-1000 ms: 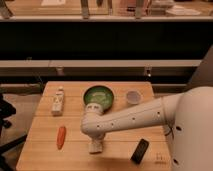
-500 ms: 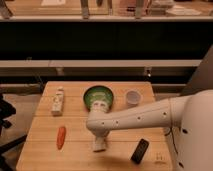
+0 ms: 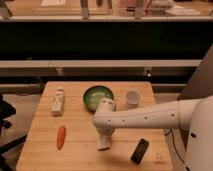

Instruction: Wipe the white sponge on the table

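The table (image 3: 75, 155) is a light wooden slatted top. My arm reaches in from the right, and my gripper (image 3: 103, 144) points down at the front middle of the table. It is shut on the white sponge (image 3: 103, 146), a small off-white pad pressed on the planks under it. The gripper hides most of the sponge.
A black phone-like slab (image 3: 140, 150) lies just right of the gripper. An orange carrot-like piece (image 3: 61, 137) lies to its left. A green bowl (image 3: 97, 97), a white cup (image 3: 132, 97) and a white tube-like packet (image 3: 58, 101) stand at the back. Shelving rises behind the table.
My gripper has slid a little to the right along the table with the sponge under it. Nothing else has moved.
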